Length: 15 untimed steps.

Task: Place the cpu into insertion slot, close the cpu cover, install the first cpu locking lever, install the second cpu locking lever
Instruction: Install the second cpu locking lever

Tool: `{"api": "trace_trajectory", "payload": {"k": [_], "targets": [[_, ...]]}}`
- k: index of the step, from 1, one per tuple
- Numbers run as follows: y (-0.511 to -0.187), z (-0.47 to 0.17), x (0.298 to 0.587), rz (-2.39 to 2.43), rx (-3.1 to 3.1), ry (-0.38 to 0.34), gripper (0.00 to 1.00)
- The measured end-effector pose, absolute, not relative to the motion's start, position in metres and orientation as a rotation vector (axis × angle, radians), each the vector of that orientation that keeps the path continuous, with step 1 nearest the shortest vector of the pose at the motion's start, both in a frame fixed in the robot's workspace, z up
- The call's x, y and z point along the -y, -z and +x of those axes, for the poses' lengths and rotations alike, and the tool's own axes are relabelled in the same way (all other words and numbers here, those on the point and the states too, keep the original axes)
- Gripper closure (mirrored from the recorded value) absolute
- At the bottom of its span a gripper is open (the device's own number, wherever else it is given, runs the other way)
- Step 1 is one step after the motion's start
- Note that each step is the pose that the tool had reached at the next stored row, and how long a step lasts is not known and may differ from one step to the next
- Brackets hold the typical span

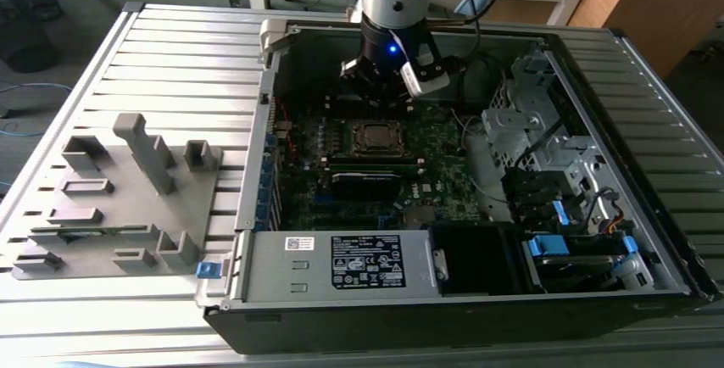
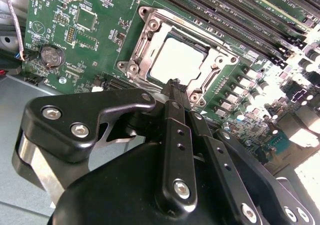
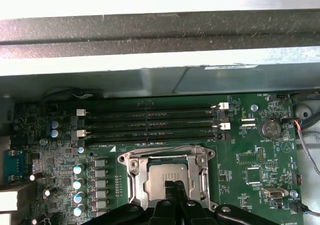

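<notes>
In the exterior view, the black pincer (image 1: pixel 391 88) hangs in the upper centre, above the small square insertion slot (image 1: pixel 377 136) inside the open computer case (image 1: pixel 633 241). In both wrist views, the silvery-grey square cpu (image 2: pixel 177 60) (image 3: pixel 169 174) lies in the slot under the thin silvery metal cpu cover (image 2: pixel 150 27) (image 3: pixel 131 161), mid-frame; the pincer's fingers (image 2: pixel 176 92) are pressed together, empty, at its edge.

Slatted table (image 1: pixel 169 54) (computer case (image 1: pixel 453 300), grey fixture (image 1: pixel 114 207))

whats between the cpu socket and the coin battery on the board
In the first wrist view, bare green board with small chips separates the socket from the battery.
</notes>
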<state>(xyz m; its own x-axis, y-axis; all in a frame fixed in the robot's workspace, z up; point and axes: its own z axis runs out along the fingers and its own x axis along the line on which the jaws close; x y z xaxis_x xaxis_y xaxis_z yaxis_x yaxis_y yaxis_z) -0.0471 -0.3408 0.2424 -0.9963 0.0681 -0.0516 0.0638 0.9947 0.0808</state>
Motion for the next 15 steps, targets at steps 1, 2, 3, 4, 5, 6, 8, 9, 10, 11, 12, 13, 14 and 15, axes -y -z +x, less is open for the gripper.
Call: {"api": "trace_trajectory", "payload": {"k": [1, 2, 3, 4, 5, 6, 8, 9, 10, 11, 12, 13, 14, 15], "targets": [[-0.2425, -0.0471, 0.3409, 0.102, -3.083, -0.122, 0.89], [-0.2425, -0.0471, 0.3409, 0.102, -3.083, -0.123, 0.89], [-0.2426, -0.0471, 0.3409, 0.102, -3.083, -0.123, 0.89], [-0.2428, -0.0471, 0.3409, 0.102, -3.083, -0.123, 0.89], [-0.2431, -0.0471, 0.3409, 0.102, -3.083, -0.123, 0.89], [-0.2435, -0.0471, 0.3409, 0.102, -3.083, -0.123, 0.89], [-0.2445, -0.0471, 0.3409, 0.102, -3.083, -0.123, 0.89], [-0.2454, -0.0471, 0.3409, 0.102, -3.083, -0.123, 0.89], [-0.2462, -0.0471, 0.3409, 0.102, -3.083, -0.123, 0.89], [-0.2468, -0.0471, 0.3409, 0.102, -3.083, -0.123, 0.89], [-0.2468, -0.0471, 0.3408, 0.102, -3.083, -0.123, 0.89], [-0.2469, -0.0471, 0.3409, 0.102, -3.083, -0.123, 0.89], [-0.2469, -0.0471, 0.3409, 0.102, -3.083, -0.123, 0.89], [-0.2470, -0.0471, 0.3409, 0.102, -3.083, -0.123, 0.89]]}}
